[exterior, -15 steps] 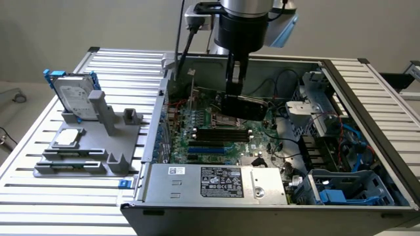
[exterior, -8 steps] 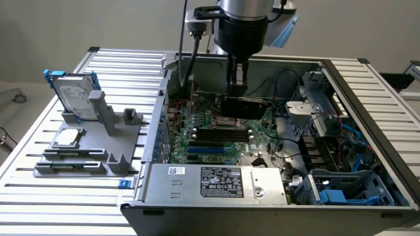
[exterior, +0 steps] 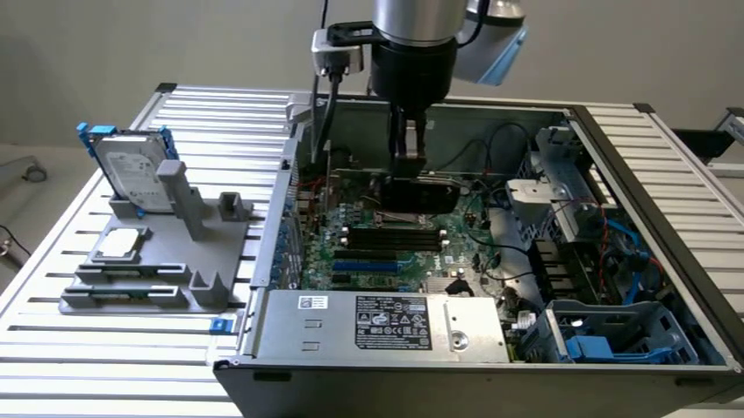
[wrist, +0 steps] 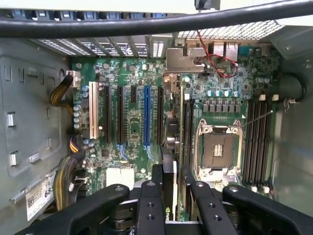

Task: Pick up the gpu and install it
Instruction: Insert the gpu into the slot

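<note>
My gripper reaches down into the open computer case and is shut on the gpu, whose black shroud faces the exterior camera. The card hangs upright low over the green motherboard. In the wrist view the gpu runs edge-on away from my black fingers. Its silver bracket sits near the case's rear slot openings. It lies between a black expansion slot and the CPU socket. I cannot tell whether its edge touches a slot.
A blue slot and a white slot lie beside the card. The power supply fills the case's near side, with a drive cage and cables at the exterior view's right. Outside stand a grey fixture and the blue-framed hard drive.
</note>
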Available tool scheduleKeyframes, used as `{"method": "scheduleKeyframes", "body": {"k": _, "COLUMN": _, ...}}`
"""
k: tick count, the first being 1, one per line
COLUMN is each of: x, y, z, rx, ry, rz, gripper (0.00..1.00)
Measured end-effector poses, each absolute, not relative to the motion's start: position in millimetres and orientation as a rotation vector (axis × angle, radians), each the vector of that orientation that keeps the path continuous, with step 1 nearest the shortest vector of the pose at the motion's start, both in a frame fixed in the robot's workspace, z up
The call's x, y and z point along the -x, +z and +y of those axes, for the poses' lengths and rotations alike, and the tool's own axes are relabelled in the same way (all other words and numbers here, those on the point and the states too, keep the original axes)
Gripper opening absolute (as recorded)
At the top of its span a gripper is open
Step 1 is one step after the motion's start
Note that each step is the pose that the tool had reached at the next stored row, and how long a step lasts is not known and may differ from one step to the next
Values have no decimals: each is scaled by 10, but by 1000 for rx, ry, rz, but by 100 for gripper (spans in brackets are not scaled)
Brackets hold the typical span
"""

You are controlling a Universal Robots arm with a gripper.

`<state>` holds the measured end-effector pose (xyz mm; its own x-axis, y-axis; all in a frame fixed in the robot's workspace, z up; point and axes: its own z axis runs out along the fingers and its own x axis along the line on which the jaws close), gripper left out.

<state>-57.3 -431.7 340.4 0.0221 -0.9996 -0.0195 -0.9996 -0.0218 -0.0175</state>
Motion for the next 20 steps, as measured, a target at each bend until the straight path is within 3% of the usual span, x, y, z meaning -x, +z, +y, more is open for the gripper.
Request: {"method": "scheduleKeyframes", "body": {"k": 20, "x": 842, "y": 3285, "z": -4548, "rx": 2233, "ry": -14, "rz": 2152, "gripper": 27}}
